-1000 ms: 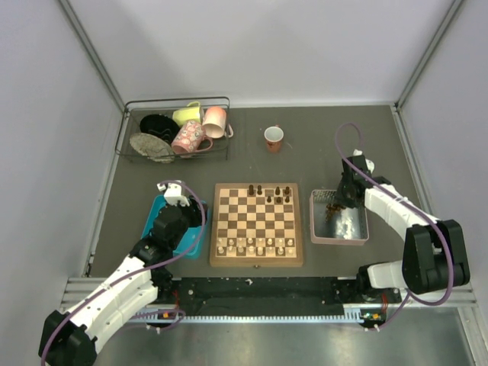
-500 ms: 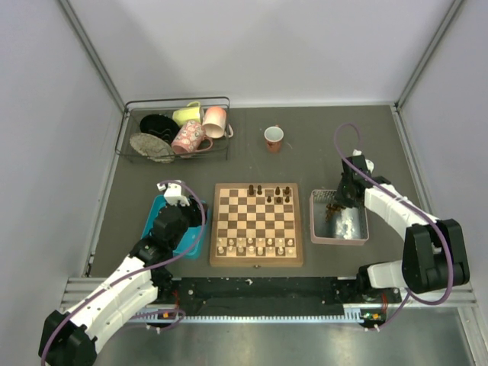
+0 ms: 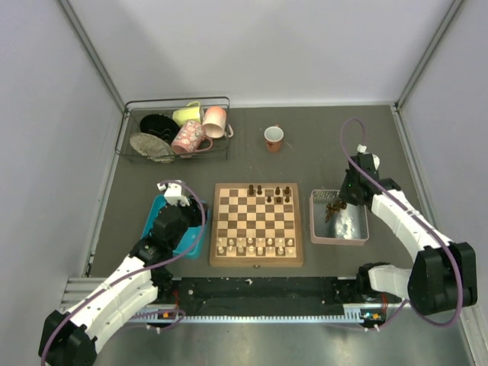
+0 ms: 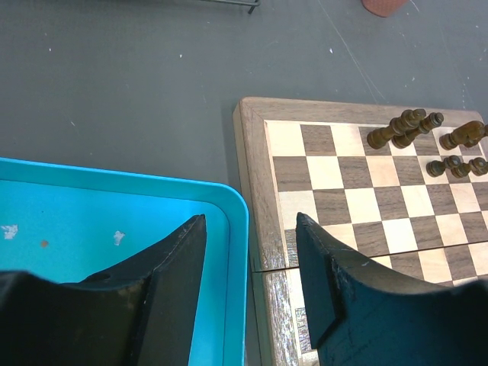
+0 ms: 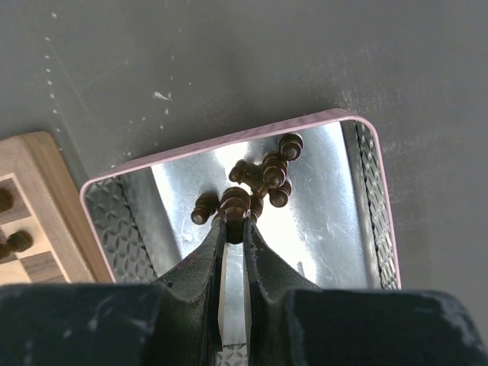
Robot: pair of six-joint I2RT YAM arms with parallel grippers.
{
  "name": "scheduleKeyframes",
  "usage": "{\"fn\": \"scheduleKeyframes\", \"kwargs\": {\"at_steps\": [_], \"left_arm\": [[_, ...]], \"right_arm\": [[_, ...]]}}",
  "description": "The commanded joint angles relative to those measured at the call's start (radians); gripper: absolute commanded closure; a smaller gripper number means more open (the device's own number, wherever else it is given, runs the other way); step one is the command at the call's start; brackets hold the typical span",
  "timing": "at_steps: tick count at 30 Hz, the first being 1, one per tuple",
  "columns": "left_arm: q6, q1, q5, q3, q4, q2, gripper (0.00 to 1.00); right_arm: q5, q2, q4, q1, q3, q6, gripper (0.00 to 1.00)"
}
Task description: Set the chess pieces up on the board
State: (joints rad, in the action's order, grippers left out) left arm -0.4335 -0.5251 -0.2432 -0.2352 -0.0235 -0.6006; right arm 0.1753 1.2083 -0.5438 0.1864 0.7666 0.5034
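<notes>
Several dark chess pieces (image 5: pixel 268 174) lie in the metal tray below the chess piece (image 5: pixel 235 200) my right pincer (image 5: pixel 234 221) pinches and lifts. My left pincer (image 4: pixel 250 223) hangs spread at the board (image 4: pixel 252 152) edge.

Wooden board (image 4: pixel 324 172) and chess pieces (image 5: pixel 273 166); shiny metal tray (image 5: pixel 335 221); blue tray (image 4: pixel 76 217) perhaps plastic.

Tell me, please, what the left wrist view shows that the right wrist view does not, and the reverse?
Only the left wrist view shows the blue tray, with the left fingers open above its corner. Only the right wrist view shows the pink-rimmed metal tray, a cluster of dark pieces lying in it, and the right fingers shut on one dark piece. Both views show part of the board and the grey table.
</notes>
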Motion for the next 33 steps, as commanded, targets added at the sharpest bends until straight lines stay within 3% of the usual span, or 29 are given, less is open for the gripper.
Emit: {"fn": "scheduleKeyframes", "kwargs": {"at_steps": [1, 9, 19, 24, 33], "left_arm": [[0.015, 0.002, 0.01, 0.005, -0.058, -0.008, 0.45], [0.015, 0.002, 0.012, 0.005, -0.058, -0.008, 0.45], [0.016, 0.002, 0.015, 0.004, -0.059, -0.01, 0.45], [0.015, 0.002, 0.01, 0.004, -0.055, -0.005, 0.45], [-0.001, 0.004, -0.034, 0.02, -0.053, 0.031, 0.45]], "right_arm": [[0.009, -0.059, -0.033, -0.008, 0.068, -0.034, 1.0], [-0.089, -0.119, -0.056, -0.008, 0.099, -0.092, 1.0], [-0.476, -0.086, -0.061, 0.001, 0.18, -0.147, 1.0], [-0.38, -0.024, -0.065, 0.167, 0.253, -0.105, 1.0], [-0.218, 0.243, -0.131, 0.392, 0.617, 0.003, 1.0]]}}
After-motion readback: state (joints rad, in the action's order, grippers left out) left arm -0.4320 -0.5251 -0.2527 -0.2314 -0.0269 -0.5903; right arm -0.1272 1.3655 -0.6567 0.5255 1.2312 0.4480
